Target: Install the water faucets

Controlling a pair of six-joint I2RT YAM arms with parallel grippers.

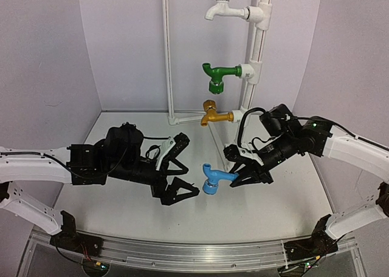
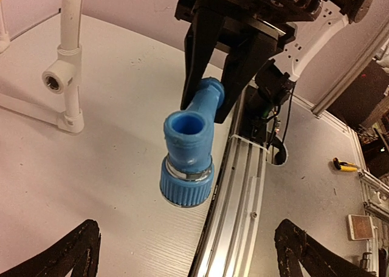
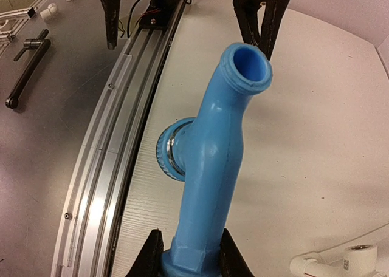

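Gripping the sky-blue faucet (image 1: 214,178) by its stem, the right gripper (image 1: 236,175) holds it level over the white table (image 1: 109,219), mouth toward nine o'clock. The left gripper (image 1: 189,165) gapes wide just beside it. A pipe stand (image 1: 255,52) rises at twelve o'clock against pale walls (image 1: 42,58).

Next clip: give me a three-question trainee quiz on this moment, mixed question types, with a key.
1. True or false: the right end effector is shut on the sky-blue tap while the left end effector stands open.
2. How many taps are mounted on the white pipe stand? A two, B three, C four.
3. Fill in: the lowest mounted tap is coloured ____.
Key: 1 true; 2 B; 3 gold.
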